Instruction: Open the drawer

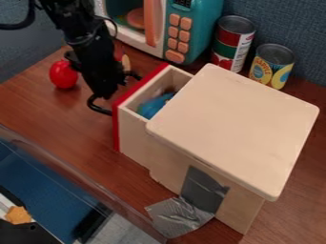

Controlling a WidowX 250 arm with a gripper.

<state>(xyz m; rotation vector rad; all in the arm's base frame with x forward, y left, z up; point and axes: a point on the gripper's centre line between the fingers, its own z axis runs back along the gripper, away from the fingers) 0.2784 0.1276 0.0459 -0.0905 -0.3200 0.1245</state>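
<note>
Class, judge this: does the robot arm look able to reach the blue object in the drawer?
Probably yes: the drawer stands open, with the blue object showing inside, though the end effector would likely need to rise over the red front.

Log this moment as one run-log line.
drawer: open, blue item inside | gripper: at red front panel, fingers together | silver tape: on wooden box

A robotics lab is suggested: a robot arm (89,43) is set over a wood-look tabletop (64,119) backed by blue-grey panels (293,21), where a toy microwave (205,21) and food cans (233,42) are arranged and silver tape (179,218) is stuck down.
</note>
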